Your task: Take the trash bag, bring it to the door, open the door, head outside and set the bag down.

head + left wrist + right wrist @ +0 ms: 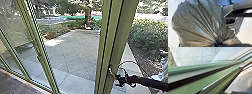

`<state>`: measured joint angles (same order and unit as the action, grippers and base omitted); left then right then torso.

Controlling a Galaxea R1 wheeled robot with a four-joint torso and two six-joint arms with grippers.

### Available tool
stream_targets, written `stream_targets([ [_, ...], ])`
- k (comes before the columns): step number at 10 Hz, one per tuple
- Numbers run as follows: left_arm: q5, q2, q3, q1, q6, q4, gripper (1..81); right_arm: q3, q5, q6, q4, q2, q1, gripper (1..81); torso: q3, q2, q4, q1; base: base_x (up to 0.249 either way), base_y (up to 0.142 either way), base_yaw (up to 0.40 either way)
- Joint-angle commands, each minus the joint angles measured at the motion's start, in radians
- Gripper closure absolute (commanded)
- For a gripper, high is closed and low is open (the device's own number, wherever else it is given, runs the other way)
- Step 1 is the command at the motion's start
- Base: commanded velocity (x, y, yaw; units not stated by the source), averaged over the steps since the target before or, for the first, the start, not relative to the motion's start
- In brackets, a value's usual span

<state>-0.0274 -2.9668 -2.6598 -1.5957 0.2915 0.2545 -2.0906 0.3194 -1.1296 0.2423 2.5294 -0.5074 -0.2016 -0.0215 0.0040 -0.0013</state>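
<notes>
Apparently, the left gripper (218, 44) is closed round the gathered neck of the bulging, shiny, dark plastic trash bag (198, 23), though its grip is hard to make out from here. I'd expect soft, slippery film, easily torn, best held there; its weight is anyone's guess. The bag's far side is hidden. At the green metal door frame (120, 37), I can't tell how open the black right gripper (115, 76) is.

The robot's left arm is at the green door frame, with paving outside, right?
Not the left: the head view shows the right arm at the green door frame, coming in from the picture's right. The paving is outside, as you say.
</notes>
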Motion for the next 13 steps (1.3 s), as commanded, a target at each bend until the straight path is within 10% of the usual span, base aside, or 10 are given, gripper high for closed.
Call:
stream_targets([
  [1,0.078,0.003,0.004,0.007,0.008,0.008,81.1,-0.060,0.017,-0.085,-0.038,0.076,0.065,1.0,0.000,0.000,0.000,0.001,0.099,0.000,0.000],
  [13,0.078,-0.003,0.004,0.007,0.006,0.006,81.1,0.063,-0.043,-0.072,-0.046,-0.174,0.154,1.0,-0.007,0.007,0.001,0.010,0.059,0.000,0.000],
])
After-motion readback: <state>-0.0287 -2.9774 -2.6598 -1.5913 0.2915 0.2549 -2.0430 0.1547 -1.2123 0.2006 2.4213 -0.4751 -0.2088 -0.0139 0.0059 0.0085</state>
